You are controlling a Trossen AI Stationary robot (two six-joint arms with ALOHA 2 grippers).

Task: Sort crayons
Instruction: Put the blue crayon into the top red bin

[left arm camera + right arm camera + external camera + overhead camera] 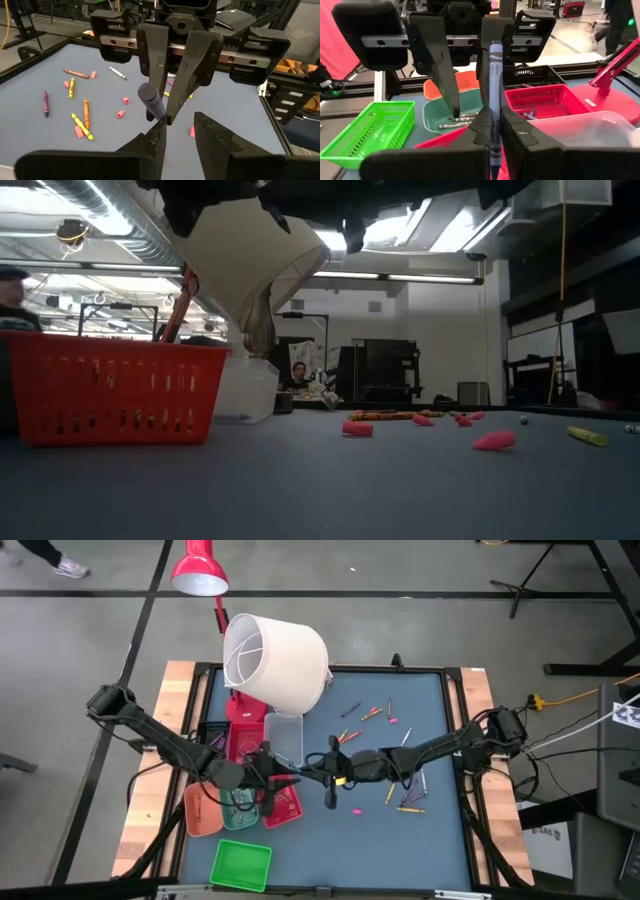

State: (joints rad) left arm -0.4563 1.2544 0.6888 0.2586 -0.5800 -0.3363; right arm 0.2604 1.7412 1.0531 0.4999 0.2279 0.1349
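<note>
My right gripper [495,114] is shut on a purple-grey crayon [495,75], above the trays at the table's middle left [312,772]. My left gripper [177,124] faces it, tip to tip, and is open [288,778]. The crayon's free end [148,93] reaches in among the left fingers, close beside one of them [489,47]; I cannot tell whether they touch. Several more crayons lie on the blue mat [375,713], [408,806], [82,117]. Grey crayons [461,120] lie in the teal tray [432,117]. My right gripper pinches the crayon's paper-wrapped body [495,131] between its two fingers. The fingers come about level from the table's right side and the crayon lies along them, sticking out past their tips toward my left gripper. The crayon is lifted clear of the table.
On the left stand a green basket [241,865], an orange tray [203,812], the teal tray [238,812], two red baskets [283,804], [238,737] and a clear box [284,737]. A white lampshade [275,658] lies at the far edge. Pink stubs [358,810] dot the mat.
</note>
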